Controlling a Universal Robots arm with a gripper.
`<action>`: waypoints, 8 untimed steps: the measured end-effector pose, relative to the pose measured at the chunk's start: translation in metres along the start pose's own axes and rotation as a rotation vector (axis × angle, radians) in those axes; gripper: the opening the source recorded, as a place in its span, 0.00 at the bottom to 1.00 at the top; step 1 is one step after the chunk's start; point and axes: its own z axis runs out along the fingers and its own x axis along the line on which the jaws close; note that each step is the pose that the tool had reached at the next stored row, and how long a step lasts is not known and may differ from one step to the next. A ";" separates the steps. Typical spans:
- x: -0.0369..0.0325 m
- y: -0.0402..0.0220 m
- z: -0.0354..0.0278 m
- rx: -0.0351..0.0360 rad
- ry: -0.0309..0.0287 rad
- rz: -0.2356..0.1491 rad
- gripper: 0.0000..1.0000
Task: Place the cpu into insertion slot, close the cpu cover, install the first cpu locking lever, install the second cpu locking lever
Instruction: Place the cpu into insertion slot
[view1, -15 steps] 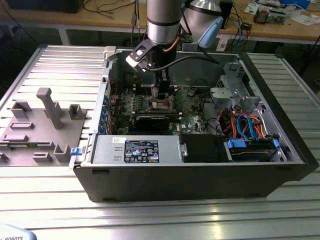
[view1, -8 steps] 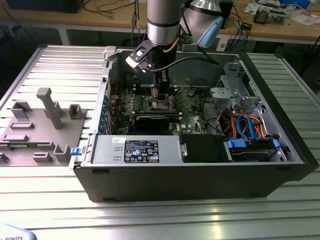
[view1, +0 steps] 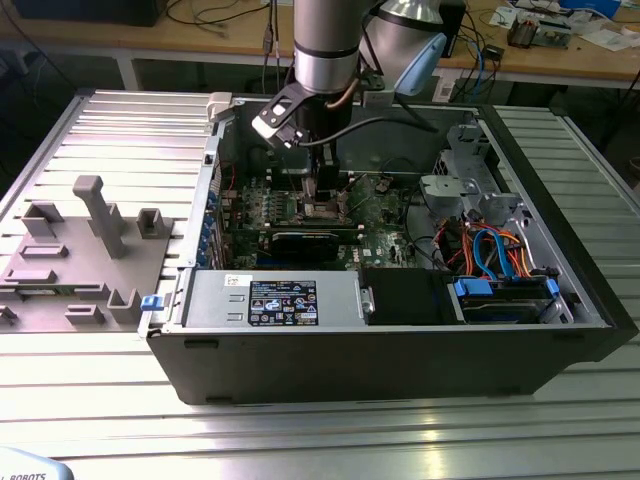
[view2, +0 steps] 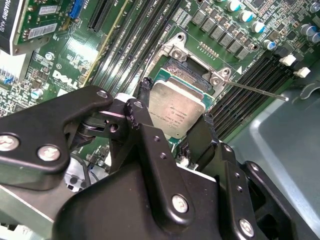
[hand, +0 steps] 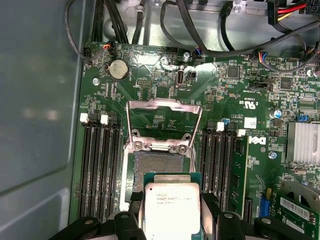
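Note:
My gripper (view2: 176, 102) is shut on the cpu (view2: 180, 114), a flat silver-grey square on a green base, with one black finger on each side. In the first wrist view the cpu (hand: 172, 209) hangs just over the near part of the insertion slot (hand: 159, 161), whose dark pin field shows beyond it. The cpu cover (hand: 165, 106), a silvery frame, stands swung open on the far side of the slot. A thin wire locking lever (view2: 256, 90) sticks out beside the slot. In the exterior view the gripper (view1: 322, 196) reaches down into the open computer case over the green motherboard (view1: 385, 215).
Long black memory slots (hand: 97, 170) flank the slot on both sides. A black card (view1: 300, 243) lies across the board. Cables and a drive cage (view1: 495, 265) fill the exterior view's right. Case walls (view1: 200, 235) close in around. A grey fixture tray (view1: 70, 260) sits outside.

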 end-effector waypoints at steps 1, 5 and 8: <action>0.0000 0.0000 0.0005 0.0000 0.0000 0.000 0.55; 0.0000 -0.0001 0.0018 0.0000 0.0000 0.000 0.55; 0.0000 -0.0001 0.0026 0.0000 0.0000 0.000 0.55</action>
